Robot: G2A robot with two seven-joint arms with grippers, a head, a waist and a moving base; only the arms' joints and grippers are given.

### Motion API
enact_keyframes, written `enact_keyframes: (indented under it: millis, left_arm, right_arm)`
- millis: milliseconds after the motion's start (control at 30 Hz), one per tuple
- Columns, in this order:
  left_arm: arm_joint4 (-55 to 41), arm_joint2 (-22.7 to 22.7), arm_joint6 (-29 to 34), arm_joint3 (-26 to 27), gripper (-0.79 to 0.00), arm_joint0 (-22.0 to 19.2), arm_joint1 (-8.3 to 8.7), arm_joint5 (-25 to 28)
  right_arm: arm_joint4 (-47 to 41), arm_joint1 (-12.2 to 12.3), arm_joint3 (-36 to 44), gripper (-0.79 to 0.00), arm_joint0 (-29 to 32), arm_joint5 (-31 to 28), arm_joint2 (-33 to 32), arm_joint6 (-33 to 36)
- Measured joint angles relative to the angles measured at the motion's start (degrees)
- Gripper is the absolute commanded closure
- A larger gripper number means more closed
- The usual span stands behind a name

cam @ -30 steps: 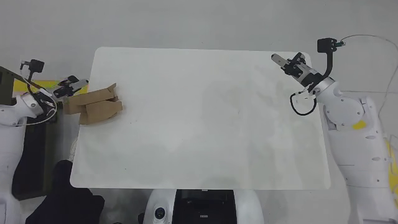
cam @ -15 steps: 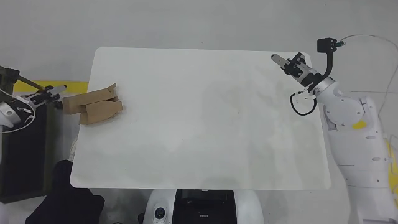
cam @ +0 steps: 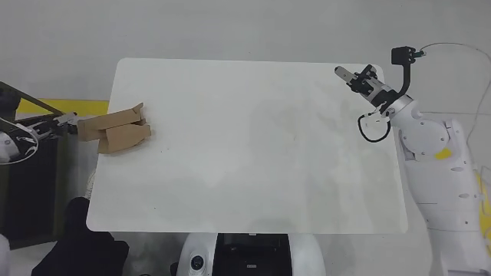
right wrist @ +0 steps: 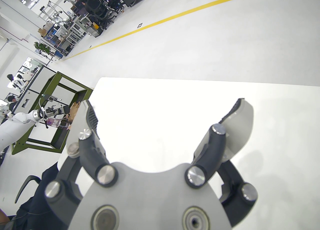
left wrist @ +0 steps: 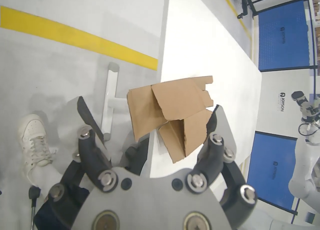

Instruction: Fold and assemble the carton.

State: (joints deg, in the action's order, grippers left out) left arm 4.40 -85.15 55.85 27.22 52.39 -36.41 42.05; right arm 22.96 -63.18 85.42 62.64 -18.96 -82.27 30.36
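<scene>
Carton (cam: 115,129) overhanging table (cam: 253,146) edge, left claw (cam: 72,121) spread

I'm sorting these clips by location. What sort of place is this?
Probably a robotics lab or workshop hall: a white table stands on a pale floor marked with a yellow line, with blue panels and workstations farther back.

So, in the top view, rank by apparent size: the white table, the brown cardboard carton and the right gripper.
Largest: white rectangular table.
Then: brown cardboard carton.
Smallest: right gripper, raised nearer the camera, so it likely looks bigger than it is.
</scene>
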Motion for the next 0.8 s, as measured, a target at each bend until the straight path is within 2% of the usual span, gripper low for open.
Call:
enact_keyframes:
  millis: [400, 600, 633, 667, 700, 733, 800]
  left_arm:
    - [5.17, 7.22, 1.23, -6.73, -0.785, -8.03, -3.44, -3.62]
    - [7.07, 8.87, 1.03, -10.40, -0.776, -10.83, -4.20, -3.88]
    - [7.33, 9.04, 0.86, -10.85, -0.720, -11.17, -4.27, -4.13]
    - [7.57, 9.20, 0.71, -11.25, -0.714, -11.47, -4.34, -4.31]
    - [7.83, 9.40, 0.58, -11.72, -0.570, -11.82, -4.44, -4.42]
    - [7.99, 9.53, 0.52, -12.05, -0.385, -12.06, -4.50, -4.49]
    - [8.32, 9.80, 0.39, -12.68, -0.292, -12.55, -4.62, -4.51]
  right_arm:
    - [0.00, 0.00, 0.00, -0.785, 0.00, 0.00, 0.00, 0.00]
    - [0.00, 0.00, 0.00, -0.785, 0.00, 0.00, 0.00, 0.00]
    - [0.00, 0.00, 0.00, -0.785, 0.00, 0.00, 0.00, 0.00]
    - [0.00, 0.00, 0.00, -0.785, 0.00, 0.00, 0.00, 0.00]
    - [0.00, 0.00, 0.00, -0.785, 0.00, 0.00, 0.00, 0.00]
    - [0.00, 0.00, 0.00, -0.785, 0.00, 0.00, 0.00, 0.00]
    - [0.00, 0.00, 0.00, -0.785, 0.00, 0.00, 0.00, 0.00]
